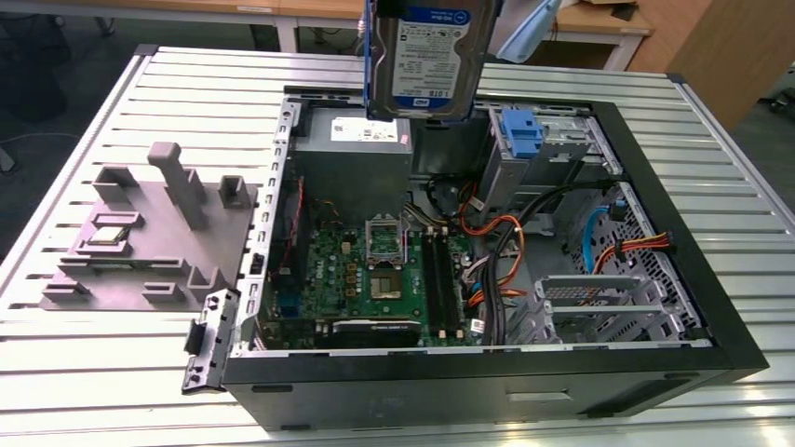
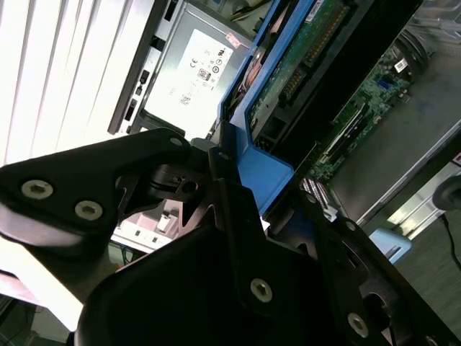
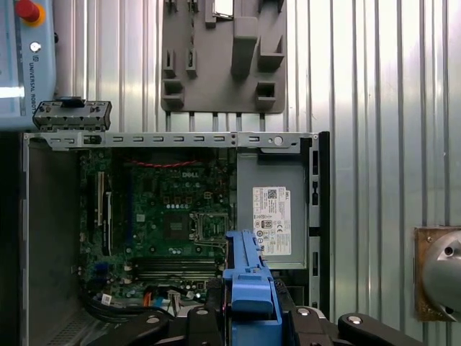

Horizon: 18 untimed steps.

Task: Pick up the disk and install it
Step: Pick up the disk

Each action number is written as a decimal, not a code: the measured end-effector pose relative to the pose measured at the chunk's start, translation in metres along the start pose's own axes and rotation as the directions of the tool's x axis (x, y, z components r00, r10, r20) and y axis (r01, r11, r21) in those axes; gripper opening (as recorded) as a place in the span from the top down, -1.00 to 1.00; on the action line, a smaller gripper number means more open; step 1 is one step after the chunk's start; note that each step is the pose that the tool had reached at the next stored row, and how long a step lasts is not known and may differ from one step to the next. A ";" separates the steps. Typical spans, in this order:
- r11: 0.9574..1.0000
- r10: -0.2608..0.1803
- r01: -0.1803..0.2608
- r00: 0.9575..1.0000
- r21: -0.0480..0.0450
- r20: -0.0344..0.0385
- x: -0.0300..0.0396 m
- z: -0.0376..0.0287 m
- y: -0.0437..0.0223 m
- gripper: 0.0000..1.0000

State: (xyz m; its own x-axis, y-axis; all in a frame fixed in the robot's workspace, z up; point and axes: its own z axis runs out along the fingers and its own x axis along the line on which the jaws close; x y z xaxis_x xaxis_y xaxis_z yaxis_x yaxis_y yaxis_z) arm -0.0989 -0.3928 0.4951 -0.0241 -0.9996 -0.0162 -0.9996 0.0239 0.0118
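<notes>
The disk, silver-grey with a white-and-blue label and a blue carrier bracket, hangs upright in the air above the back of the open computer case, over the power supply. In both wrist views my gripper is shut on the disk's blue carrier. The black fingers clamp the carrier from both sides. The disk's green circuit board faces the second wrist view. The disk touches nothing in the case.
The case holds a motherboard, orange and black cables, a blue-handled drive caddy and a metal drive cage. A grey fixture block carrying a small square chip sits at the exterior view's left on the slatted table.
</notes>
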 end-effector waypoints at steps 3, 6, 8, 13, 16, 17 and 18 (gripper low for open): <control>1.000 0.000 0.000 1.000 0.000 -0.001 0.0005 -0.0001 0.0000 0.26; 1.000 0.000 0.000 1.000 0.000 0.000 0.0017 0.0000 0.0000 0.26; 1.000 0.000 0.000 1.000 0.000 0.000 0.0023 0.0000 -0.0001 0.26; 1.000 0.000 0.000 1.000 0.000 0.000 0.0044 -0.0001 -0.0001 0.26; 1.000 0.000 0.000 1.000 0.000 -0.001 0.0066 -0.0001 -0.0002 0.26; 1.000 0.000 0.000 1.000 0.000 -0.001 0.0075 -0.0001 -0.0002 0.26; 1.000 0.000 0.000 1.000 0.000 0.000 0.0084 0.0000 -0.0002 0.26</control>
State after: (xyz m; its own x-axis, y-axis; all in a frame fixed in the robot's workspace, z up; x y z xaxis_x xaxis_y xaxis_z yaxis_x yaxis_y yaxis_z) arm -0.0989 -0.4012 0.4950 -0.0241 -0.9996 -0.0157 -0.9996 0.0239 0.0118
